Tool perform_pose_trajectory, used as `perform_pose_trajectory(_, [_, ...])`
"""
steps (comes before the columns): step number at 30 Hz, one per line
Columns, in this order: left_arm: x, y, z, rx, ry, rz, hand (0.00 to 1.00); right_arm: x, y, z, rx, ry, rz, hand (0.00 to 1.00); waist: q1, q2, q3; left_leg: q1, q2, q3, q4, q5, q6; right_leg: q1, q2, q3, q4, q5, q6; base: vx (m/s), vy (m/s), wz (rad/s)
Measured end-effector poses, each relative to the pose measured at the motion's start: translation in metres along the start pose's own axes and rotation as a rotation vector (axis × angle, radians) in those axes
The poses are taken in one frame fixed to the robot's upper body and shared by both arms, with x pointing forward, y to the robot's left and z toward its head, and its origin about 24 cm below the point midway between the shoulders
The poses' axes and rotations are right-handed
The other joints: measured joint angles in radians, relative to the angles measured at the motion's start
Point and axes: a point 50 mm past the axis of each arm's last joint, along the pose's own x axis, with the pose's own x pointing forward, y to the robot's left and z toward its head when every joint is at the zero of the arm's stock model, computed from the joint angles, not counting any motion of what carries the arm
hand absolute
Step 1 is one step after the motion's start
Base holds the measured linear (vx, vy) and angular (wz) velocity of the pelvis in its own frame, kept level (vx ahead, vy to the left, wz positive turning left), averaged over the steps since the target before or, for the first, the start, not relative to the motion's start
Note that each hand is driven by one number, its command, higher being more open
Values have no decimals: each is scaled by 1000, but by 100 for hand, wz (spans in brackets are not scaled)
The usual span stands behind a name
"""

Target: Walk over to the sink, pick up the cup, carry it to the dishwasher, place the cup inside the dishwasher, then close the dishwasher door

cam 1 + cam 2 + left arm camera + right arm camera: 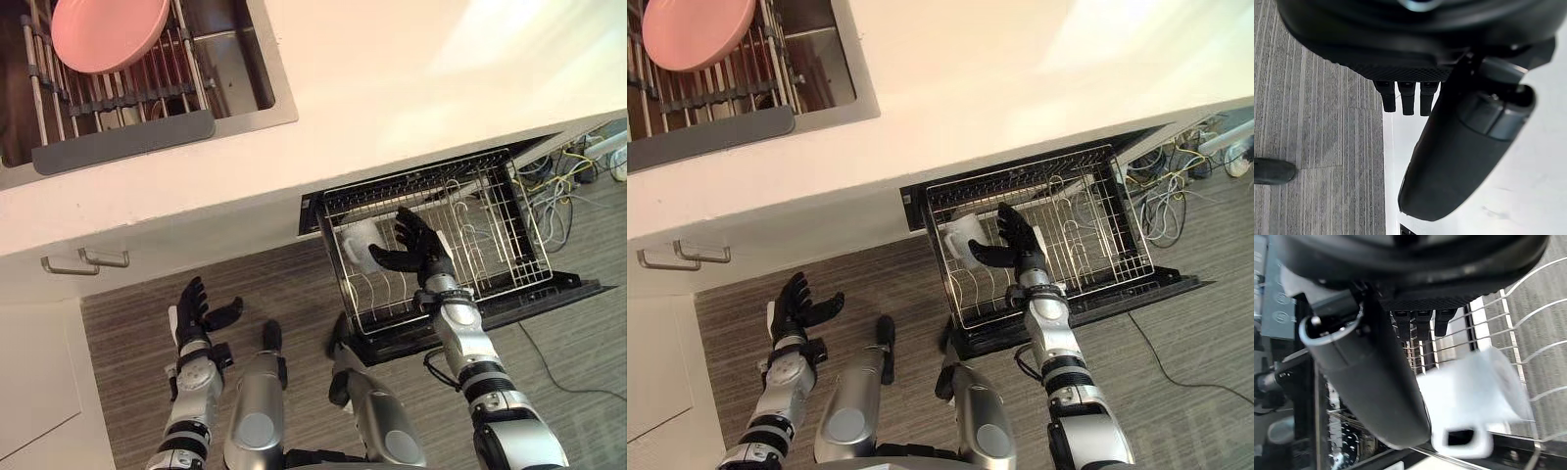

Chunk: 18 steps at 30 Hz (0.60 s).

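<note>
A white cup [357,245] with a handle lies in the left part of the pulled-out wire rack [509,227] of the dishwasher. My right hand [418,247] hovers over the rack just right of the cup, fingers spread and straight, thumb pointing toward it. In the right wrist view the cup [1474,387] sits on the wires past the fingers [1421,318], none of them curled around it. My left hand [196,308] hangs open over the floor beside the cabinet front, holding nothing.
The dishwasher door [554,294] lies open below the rack. On the counter's far left, the sink [250,73] holds a drying rack with a pink bowl [108,29]. Loose cables [558,181] lie on the floor at the right. Cabinet handles [86,262] are at the left.
</note>
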Motion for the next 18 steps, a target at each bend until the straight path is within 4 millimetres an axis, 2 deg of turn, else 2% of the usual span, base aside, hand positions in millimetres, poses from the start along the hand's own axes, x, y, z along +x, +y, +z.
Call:
perform_pose_trajectory(3, [-1,-2,-2,1,6,-6,90,-7,-3,-3,37,-8,-39,90,-4,0,0,14,-2,2,-11,3,-1,8,0,3,0,-3,1,16,86,1])
perform_pose_trajectory(7, [-16,11,-26,24,77,14,90,-52,3,-15,56,-61,-50,90,-11,-2,-15,124,-6,17,-83,8,-8,85,-1,13,0,-32,12,68,61,-7])
perform_pose_trajectory(9, [-27,20,-41,40,125,29,90,-70,0,-23,29,-58,-62,90,-27,-7,-52,159,-7,27,-109,9,-10,105,0,21,0,-41,16,91,61,-13])
perform_pose_trajectory(13, [-43,24,-63,77,201,19,90,-91,-4,-37,23,-12,-102,90,-45,-4,-134,212,-12,45,-148,11,-12,128,1,37,0,-51,23,108,61,-14])
perform_pose_trajectory(18, [-65,34,-89,112,296,22,90,-113,1,-41,15,-12,-88,90,-66,15,-242,294,-19,58,-204,14,-13,183,0,45,-1,-72,34,45,49,-6])
